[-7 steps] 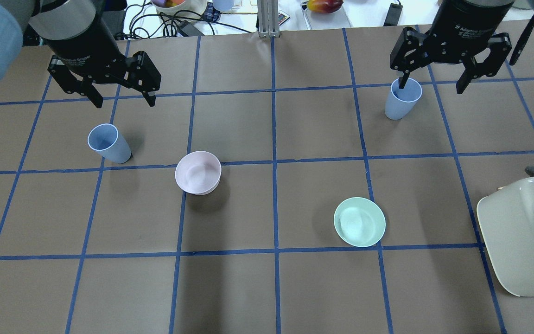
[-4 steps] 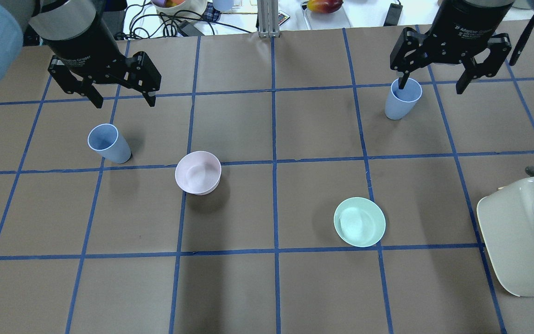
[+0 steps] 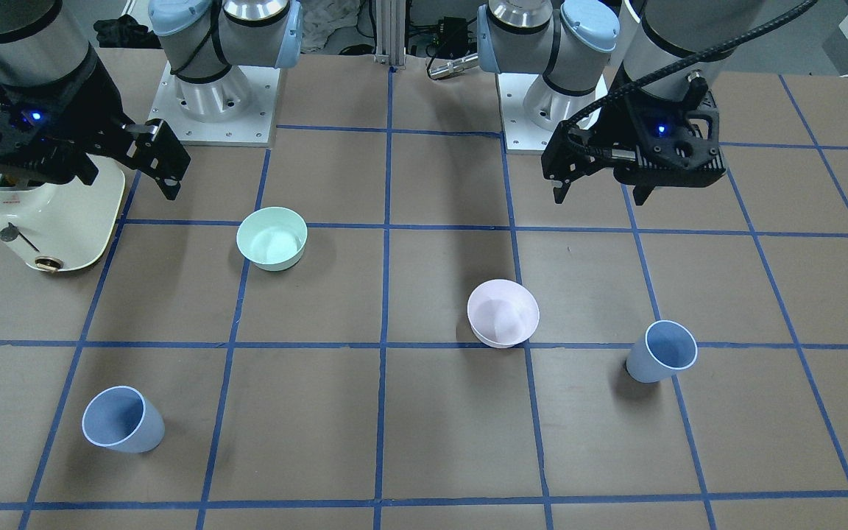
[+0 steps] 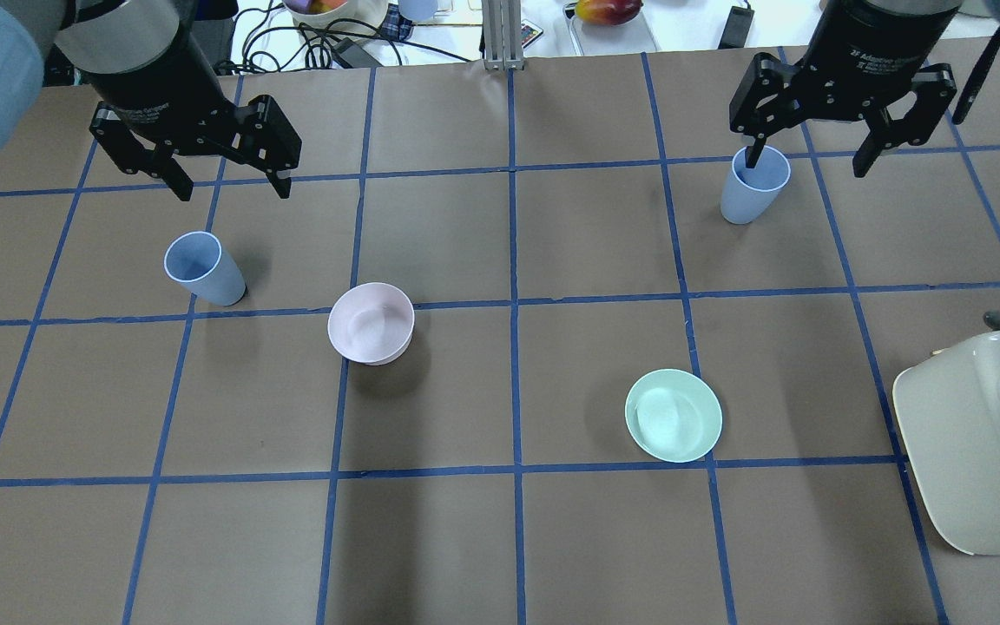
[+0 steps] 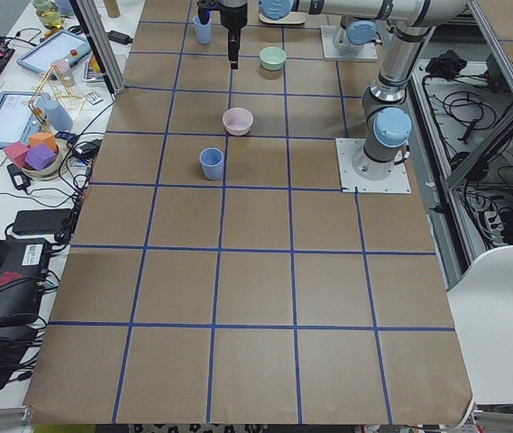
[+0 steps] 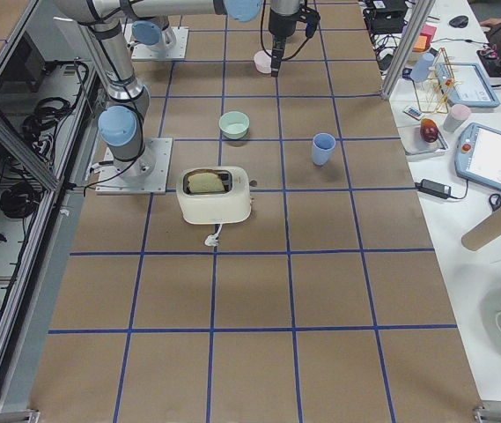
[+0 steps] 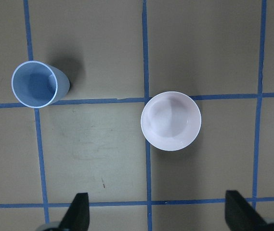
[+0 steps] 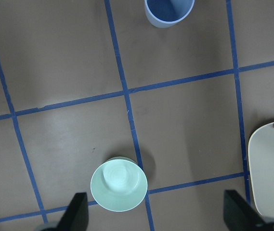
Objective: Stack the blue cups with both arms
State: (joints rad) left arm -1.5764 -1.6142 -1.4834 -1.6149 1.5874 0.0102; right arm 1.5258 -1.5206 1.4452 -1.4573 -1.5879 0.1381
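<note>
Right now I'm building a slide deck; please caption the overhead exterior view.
Left gripper and right gripper hover open; blue cups stand apart, with pink bowl, mint bowl and toaster.

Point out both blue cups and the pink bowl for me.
blue cup on the robot's left (image 4: 203, 269), overhead view, inner wall.
blue cup on the robot's right (image 4: 746, 202), overhead view, outer wall.
pink bowl (image 4: 371, 322), overhead view, inside bottom.

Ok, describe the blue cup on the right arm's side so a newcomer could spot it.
Find the cream toaster on the robot's right. Beyond it and the mint green bowl, away from the robot, stands the cup: pale blue, taller and narrower than the bowl, its twin by the pink bowl.
</note>
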